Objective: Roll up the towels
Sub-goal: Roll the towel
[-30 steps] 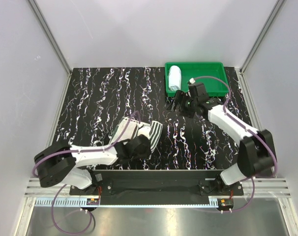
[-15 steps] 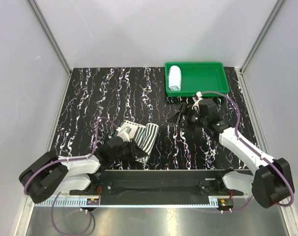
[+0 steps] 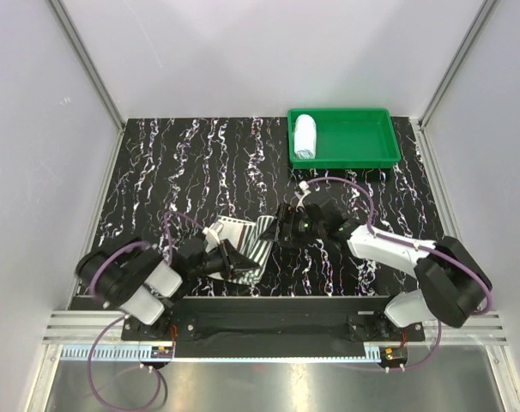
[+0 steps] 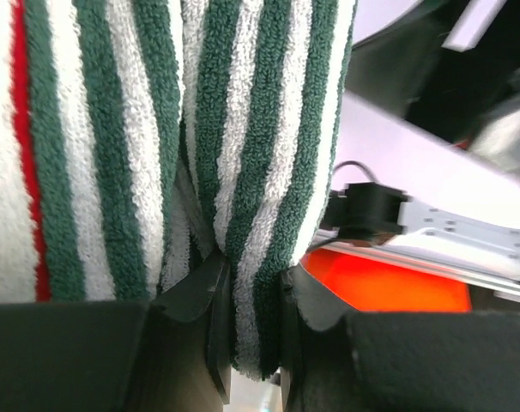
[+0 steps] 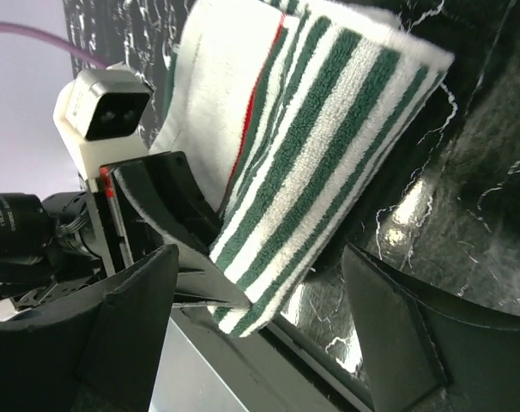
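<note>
Left gripper [image 4: 247, 318] clamped on a fold of the striped towel [image 3: 247, 240]; right gripper [image 5: 256, 266] spread wide, just beside it. Both near the table's [image 3: 200, 163] front edge. Green tray [image 3: 354, 137], far right corner: rolled pale blue towel [image 3: 305, 136], overhead view only. Wrist views only: stripes dark green, one red line.

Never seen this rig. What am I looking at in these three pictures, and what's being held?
Two robot arms are bolted at the near edge of a table, each ending in a two-finger gripper. The wide picture looks down from above; the other two come from a camera on each wrist. On the dark marbled table sits a green tray with a rolled pale towel in it. The left gripper is pinched shut on a fold of the striped towel. The right gripper is open, facing that towel's edge, gripping nothing.
</note>
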`<state>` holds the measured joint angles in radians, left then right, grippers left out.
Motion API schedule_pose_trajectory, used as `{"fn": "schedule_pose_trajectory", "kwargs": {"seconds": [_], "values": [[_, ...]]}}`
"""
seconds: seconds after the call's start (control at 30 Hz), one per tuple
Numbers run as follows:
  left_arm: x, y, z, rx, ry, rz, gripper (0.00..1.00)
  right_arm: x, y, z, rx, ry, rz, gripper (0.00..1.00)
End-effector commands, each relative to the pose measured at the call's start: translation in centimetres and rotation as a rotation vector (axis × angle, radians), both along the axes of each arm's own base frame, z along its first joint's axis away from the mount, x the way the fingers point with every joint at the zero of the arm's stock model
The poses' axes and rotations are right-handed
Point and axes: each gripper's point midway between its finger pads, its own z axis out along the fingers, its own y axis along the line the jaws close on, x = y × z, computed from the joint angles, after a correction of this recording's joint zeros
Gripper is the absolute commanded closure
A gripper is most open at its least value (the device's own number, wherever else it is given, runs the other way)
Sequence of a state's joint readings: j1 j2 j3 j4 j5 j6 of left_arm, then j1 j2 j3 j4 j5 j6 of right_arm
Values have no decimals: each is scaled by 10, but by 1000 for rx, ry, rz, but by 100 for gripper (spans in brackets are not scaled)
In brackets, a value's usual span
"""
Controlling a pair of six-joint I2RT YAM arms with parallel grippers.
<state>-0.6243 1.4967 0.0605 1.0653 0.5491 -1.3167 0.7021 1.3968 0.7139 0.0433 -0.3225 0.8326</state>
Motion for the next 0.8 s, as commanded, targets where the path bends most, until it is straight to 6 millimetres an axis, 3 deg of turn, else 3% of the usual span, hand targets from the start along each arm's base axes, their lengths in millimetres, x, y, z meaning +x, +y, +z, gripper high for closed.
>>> {"fn": "schedule_pose_trajectory", "kwargs": {"seconds": [0.0,0.03,0.17,0.4,0.57,0.7,0.77], "values": [[-20,7,23,-157,-12,-36,100,7,16,-2,34,-41,-24,16],[-21,7,25,-179,8,-33,100,5,17,-7,28,-35,-25,16],[-22,9,2,-131,61,-24,100,3,22,-21,25,-14,-22,17],[-18,10,24,-182,-13,-13,100,5,22,-56,-31,28,-68,17],[-17,12,17,-163,5,-3,100,8,19,-66,-24,23,-102,18],[-17,12,15,-157,5,-4,100,11,24,-79,-28,35,-97,37],[-16,12,18,-163,-8,-4,100,12,27,-81,-25,41,-90,54]]}}
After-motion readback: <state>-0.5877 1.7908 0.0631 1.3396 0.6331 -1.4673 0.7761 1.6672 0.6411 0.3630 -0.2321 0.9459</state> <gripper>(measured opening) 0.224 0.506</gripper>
